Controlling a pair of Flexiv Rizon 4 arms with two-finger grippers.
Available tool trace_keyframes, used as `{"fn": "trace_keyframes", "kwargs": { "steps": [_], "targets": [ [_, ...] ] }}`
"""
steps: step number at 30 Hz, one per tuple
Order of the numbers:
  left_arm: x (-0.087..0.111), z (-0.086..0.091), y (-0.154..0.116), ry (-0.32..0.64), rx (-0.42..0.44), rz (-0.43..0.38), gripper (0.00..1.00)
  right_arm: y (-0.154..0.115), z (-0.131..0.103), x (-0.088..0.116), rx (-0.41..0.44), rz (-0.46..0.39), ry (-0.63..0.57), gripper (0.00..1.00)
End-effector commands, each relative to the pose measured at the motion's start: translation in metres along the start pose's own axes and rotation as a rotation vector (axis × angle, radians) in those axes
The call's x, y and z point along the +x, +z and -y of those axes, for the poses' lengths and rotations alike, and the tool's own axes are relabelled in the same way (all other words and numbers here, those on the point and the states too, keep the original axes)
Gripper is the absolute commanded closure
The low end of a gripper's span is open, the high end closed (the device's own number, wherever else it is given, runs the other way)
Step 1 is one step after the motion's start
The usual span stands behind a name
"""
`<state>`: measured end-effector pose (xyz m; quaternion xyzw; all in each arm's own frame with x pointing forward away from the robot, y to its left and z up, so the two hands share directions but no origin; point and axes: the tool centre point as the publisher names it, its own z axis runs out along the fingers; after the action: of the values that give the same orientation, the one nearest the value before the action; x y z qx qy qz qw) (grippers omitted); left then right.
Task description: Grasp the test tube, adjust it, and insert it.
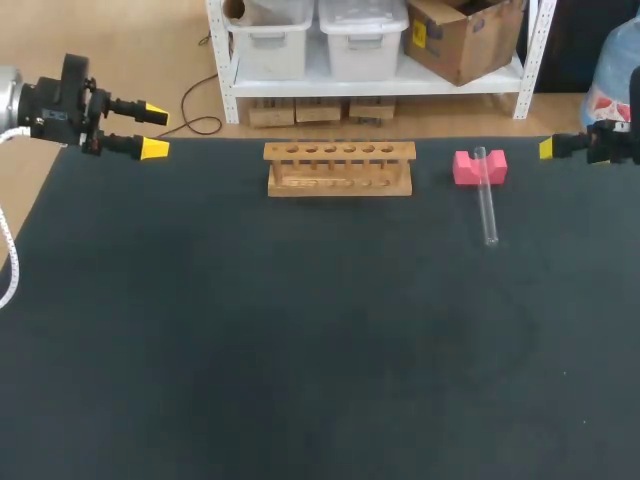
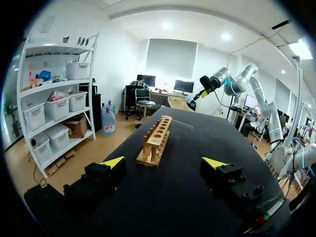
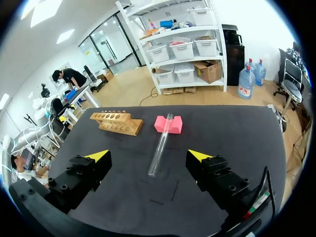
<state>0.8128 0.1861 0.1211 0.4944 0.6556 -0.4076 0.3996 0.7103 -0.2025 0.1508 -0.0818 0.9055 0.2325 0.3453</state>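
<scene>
A clear glass test tube (image 1: 487, 196) lies on the black table with its open end propped on a pink block (image 1: 479, 167). Left of them stands a wooden rack (image 1: 339, 168) with a row of empty holes. My right gripper (image 1: 546, 149) hovers open at the table's far right edge, the test tube (image 3: 160, 144) and pink block (image 3: 168, 124) well ahead of its fingers. At the far left corner my left gripper (image 1: 154, 132) is open and empty, with the rack (image 2: 156, 140) ahead of it and my right arm (image 2: 217, 84) beyond.
The black table (image 1: 300, 340) stretches wide toward the near edge. The rack, the pink block and the tube all sit along the far edge.
</scene>
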Motion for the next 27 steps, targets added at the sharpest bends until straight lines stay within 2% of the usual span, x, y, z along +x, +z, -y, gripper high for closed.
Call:
{"fn": "trace_keyframes", "kwargs": {
  "steps": [1, 12, 27],
  "targets": [
    [0.001, 0.001, 0.0, 0.003, -0.002, 0.003, 0.0, -0.008, -0.007, 0.0, 0.139, 0.01, -0.018, 0.0],
    [0.001, 0.001, 0.0, 0.003, -0.002, 0.003, 0.0, -0.003, -0.018, -0.017, 0.326, 0.008, -0.127, 0.0],
    [0.001, 0.001, 0.0, 0.003, -0.002, 0.003, 0.0, 0.023, -0.029, -0.037, 0.413, 0.029, -0.132, 0.0]
  ]
}}
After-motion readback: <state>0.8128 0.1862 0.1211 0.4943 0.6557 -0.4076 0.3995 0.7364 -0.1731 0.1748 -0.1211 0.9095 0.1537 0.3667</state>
